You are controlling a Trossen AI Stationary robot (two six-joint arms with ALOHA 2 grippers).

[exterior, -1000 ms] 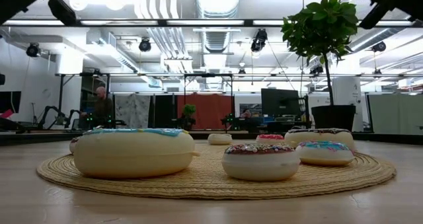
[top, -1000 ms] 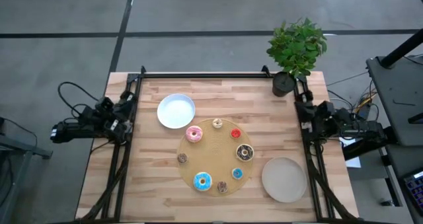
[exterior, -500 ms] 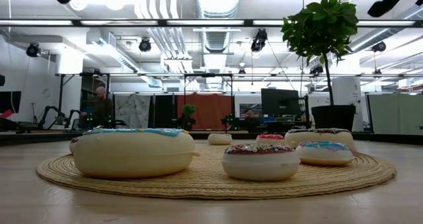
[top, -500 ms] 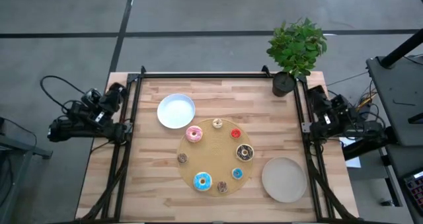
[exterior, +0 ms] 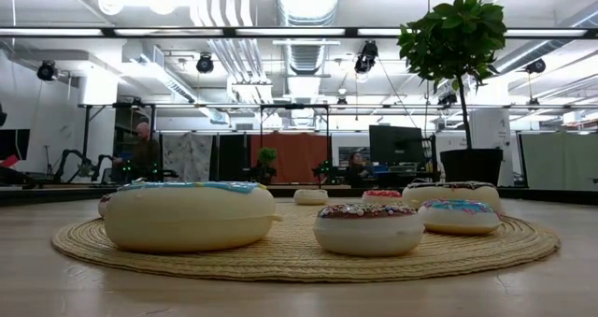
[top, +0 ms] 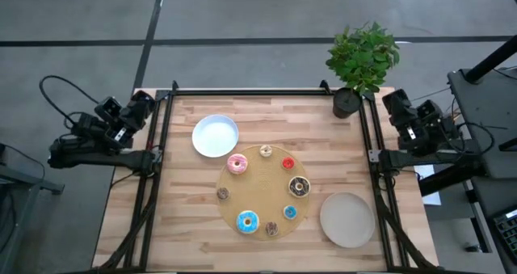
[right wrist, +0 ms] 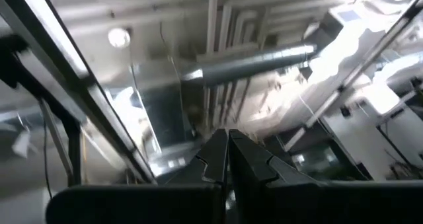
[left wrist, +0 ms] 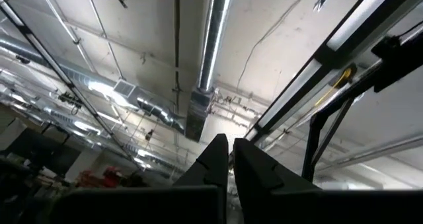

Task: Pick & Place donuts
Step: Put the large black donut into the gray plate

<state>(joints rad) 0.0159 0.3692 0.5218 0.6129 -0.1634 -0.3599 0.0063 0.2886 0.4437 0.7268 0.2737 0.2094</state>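
Several toy donuts lie flat on a round tan woven board (top: 262, 191): pink (top: 237, 164), chocolate (top: 300, 187) and large blue (top: 248, 221), plus small tan (top: 266, 151), red (top: 288, 163), brown (top: 223, 193) and blue (top: 290, 212) ones. The low view shows the large blue one (exterior: 187, 216) nearest. My left gripper (top: 140, 106) is beyond the table's left edge, near the far corner. My right gripper (top: 394, 103) is beyond the right edge, near the plant. Both are shut, empty and point up at the ceiling in the left wrist view (left wrist: 229, 156) and the right wrist view (right wrist: 228, 150).
A white plate (top: 215, 136) lies far-left of the board and a beige plate (top: 347, 219) near-right of it. A potted plant (top: 362, 60) stands at the far right corner. Black frame rails (top: 158, 145) run along the left, right and far edges.
Both arms have swung up and toward the table's far edge, out along its sides, their grippers tipping upward. Their dark parts have left the top corners of the low view. The donuts have not moved.
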